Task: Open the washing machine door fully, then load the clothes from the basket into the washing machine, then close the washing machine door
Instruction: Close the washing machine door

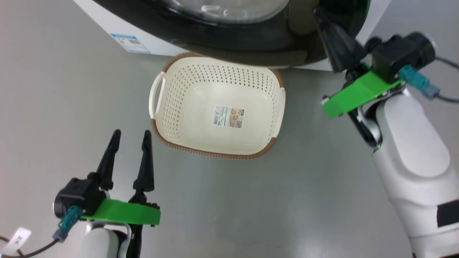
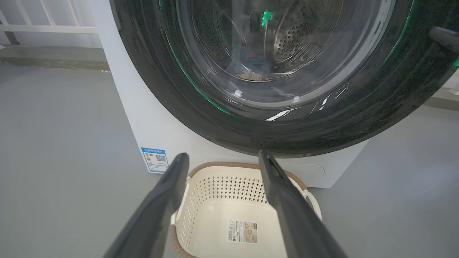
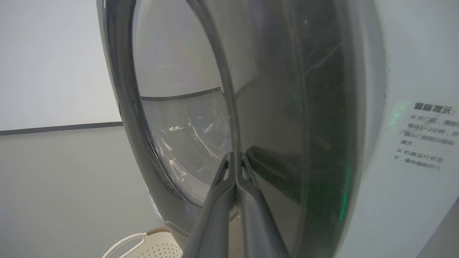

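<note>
The washing machine door (image 1: pixel 251 39) lies against the white washing machine (image 2: pixel 157 129) and looks closed. My right gripper (image 1: pixel 317 10) is shut on nothing, its tips touching the door's black rim (image 3: pixel 279 107) at its right side. Through the glass, the clothes (image 2: pixel 256 66) show as blue and cream fabric low in the steel drum. The basket (image 1: pixel 179 93) stands on the floor just in front of the machine, with just a paper label on its bottom. My left gripper (image 1: pixel 131 133) is open, low and left of the basket, its fingers pointing toward the basket (image 2: pixel 229 186) and the door.
Grey floor spreads around the basket and to the left. A blue label (image 1: pixel 129 43) marks the machine's lower left corner. A white railing (image 2: pixel 46 28) runs along the back wall, left of the machine. A printed notice (image 3: pixel 423 136) sits on the machine's front, right of the door.
</note>
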